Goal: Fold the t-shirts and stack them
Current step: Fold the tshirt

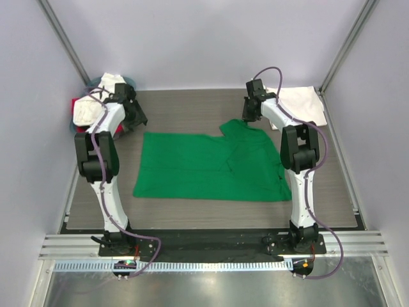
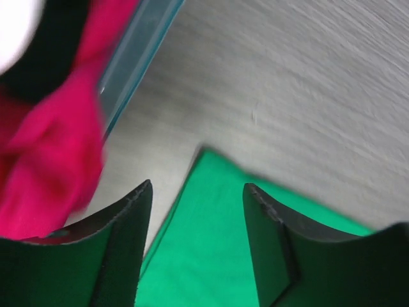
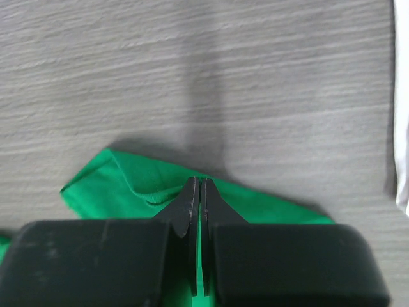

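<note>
green shirt [image 1: 204, 169] is thin, floppy cotton, so pinch the corners: right claw [image 3: 197, 185] clamped on the right one by the far edge of the table [image 1: 192, 102], left claw [image 2: 197, 185] wide, empty, over the left one

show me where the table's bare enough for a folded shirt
Bare table: the far strip between the green t-shirt and the back wall, from the basket across to the right end effector; also the near strip between that shirt's front edge and the arm bases. Crowded: both sides under the arms, and the far-right corner with the white t-shirt.
</note>
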